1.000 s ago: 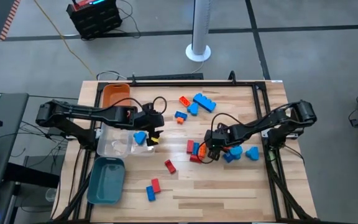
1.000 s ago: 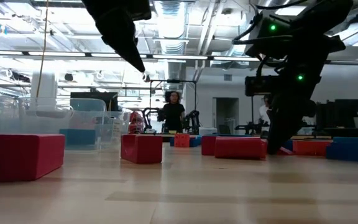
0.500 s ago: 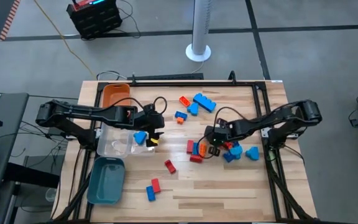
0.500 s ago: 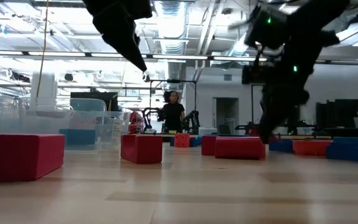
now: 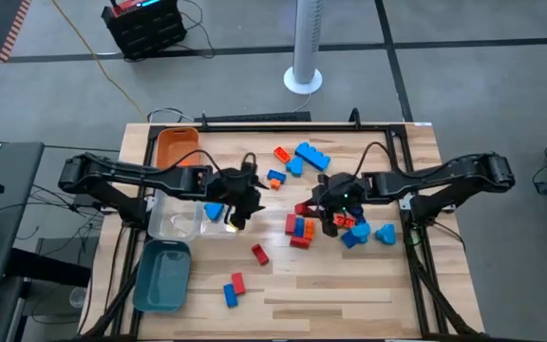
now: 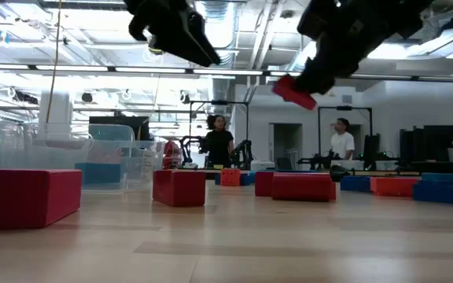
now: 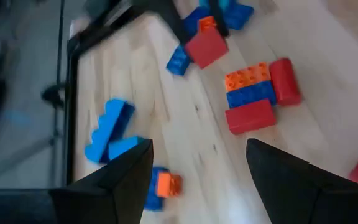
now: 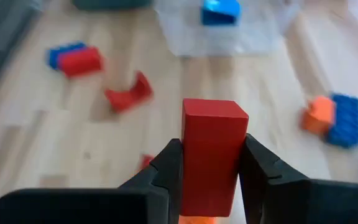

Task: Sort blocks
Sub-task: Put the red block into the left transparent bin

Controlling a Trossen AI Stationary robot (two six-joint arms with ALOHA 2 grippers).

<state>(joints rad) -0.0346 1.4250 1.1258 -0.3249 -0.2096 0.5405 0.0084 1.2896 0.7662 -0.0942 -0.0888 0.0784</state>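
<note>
Above the middle of the tabletop, slightly toward its right edge, the right gripper is now carrying a red block clear of the wood, jaws pinching it on two opposite sides. A second ago this gripper was down among the cluster of red, orange and blue blocks with jaws partly open; since then they have closed and the arm has lifted, so in the low view the red block is hanging in the air beneath the dark gripper. Judgement: the pick is done and the carry to a tray is the step beginning.

The left gripper is hovering near the tabletop's centre, just inboard of the clear tray, jaws standing wide and holding nothing; it has shifted a little toward the centre. One blue block is lying in the clear tray. The orange tray near the far left corner and the teal tray toward the near left corner are showing no blocks. Most blocks are lying loose: a blue and orange group toward the far edge, a red and blue pair near the near edge.

The tabletop is pale planked wood in a dark frame. Beyond it two people are standing among lab benches under ceiling lights.
</note>
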